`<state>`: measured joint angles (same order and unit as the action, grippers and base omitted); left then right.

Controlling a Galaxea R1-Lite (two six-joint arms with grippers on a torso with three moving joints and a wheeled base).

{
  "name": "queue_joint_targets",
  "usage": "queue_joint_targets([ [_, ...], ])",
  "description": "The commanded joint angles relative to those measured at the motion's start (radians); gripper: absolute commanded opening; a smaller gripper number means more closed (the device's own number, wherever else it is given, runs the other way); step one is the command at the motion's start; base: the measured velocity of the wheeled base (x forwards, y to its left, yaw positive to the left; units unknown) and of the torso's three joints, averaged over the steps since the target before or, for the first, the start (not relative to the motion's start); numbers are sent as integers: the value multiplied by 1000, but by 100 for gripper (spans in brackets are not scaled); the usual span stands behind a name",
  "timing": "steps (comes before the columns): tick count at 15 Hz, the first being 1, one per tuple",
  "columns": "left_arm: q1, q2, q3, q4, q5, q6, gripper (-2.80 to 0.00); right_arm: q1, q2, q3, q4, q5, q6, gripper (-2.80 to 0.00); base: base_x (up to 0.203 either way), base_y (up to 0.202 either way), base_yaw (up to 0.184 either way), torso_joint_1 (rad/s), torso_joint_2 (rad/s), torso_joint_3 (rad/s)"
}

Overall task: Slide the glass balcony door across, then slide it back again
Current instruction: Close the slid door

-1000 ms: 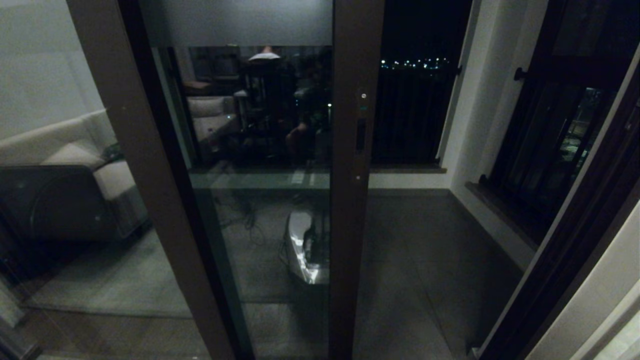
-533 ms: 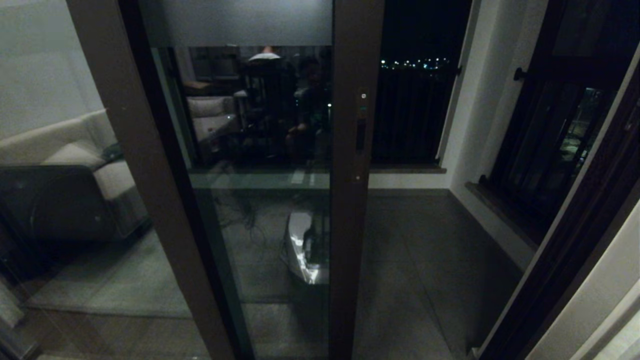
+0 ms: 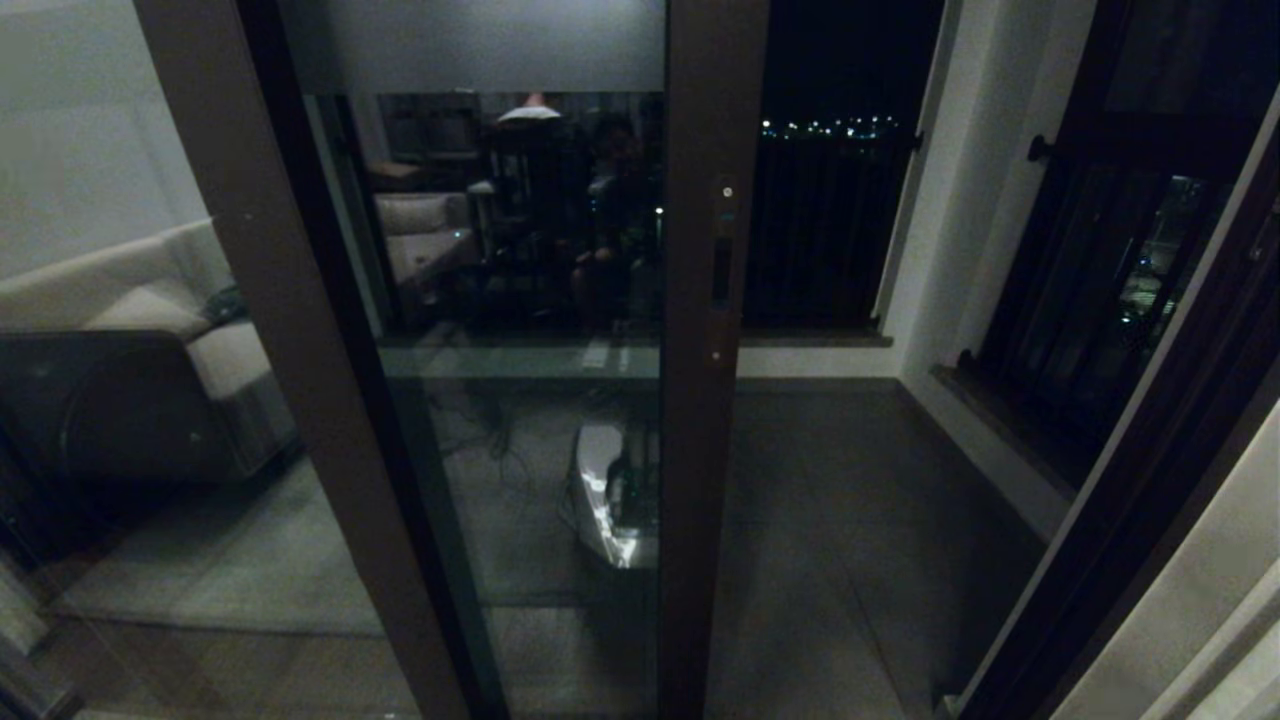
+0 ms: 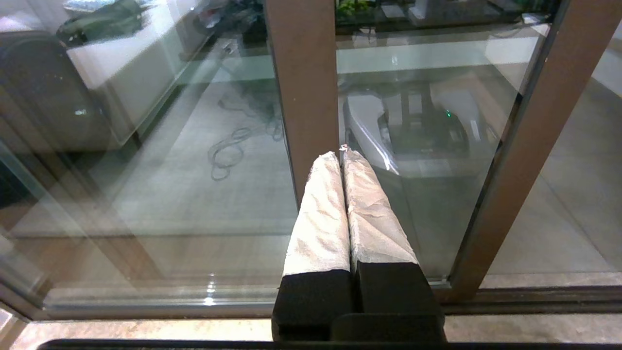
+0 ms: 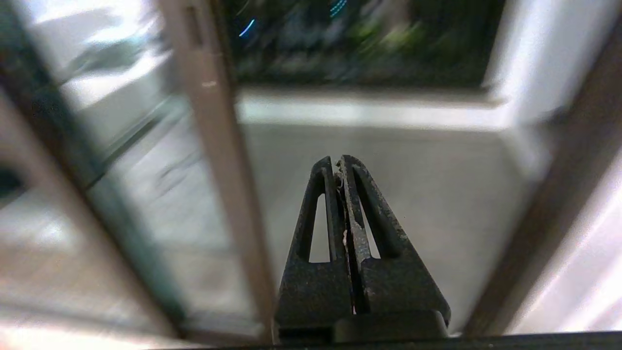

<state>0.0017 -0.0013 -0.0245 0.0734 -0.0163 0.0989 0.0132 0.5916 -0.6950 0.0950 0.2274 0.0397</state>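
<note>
The tall glass balcony door with the dark brown frame (image 3: 560, 330) stands partly across the opening, its stile and narrow recessed handle slot (image 3: 720, 270) facing the open gap to the tiled balcony floor (image 3: 850, 520) — nothing blocks that slot. The right gripper (image 5: 339, 163), black fingers clenched empty, points into the gap beside the stile. The left gripper (image 4: 341, 154), padded fingers pressed together, idles low before the glass.
</note>
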Motion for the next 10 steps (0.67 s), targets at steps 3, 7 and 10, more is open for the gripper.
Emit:
queue_joint_targets([
  [3,0,0,1,0,0,1,-280,161,517,-392,163,41,55,-280,0,0,0,0,0,0],
  [7,0,0,0,0,1,1,-280,482,824,-681,288,-262,112,-280,0,0,0,0,0,0],
  [10,0,0,0,0,1,1,-280,619,1003,-842,310,-514,122,-280,0,0,0,0,0,0],
])
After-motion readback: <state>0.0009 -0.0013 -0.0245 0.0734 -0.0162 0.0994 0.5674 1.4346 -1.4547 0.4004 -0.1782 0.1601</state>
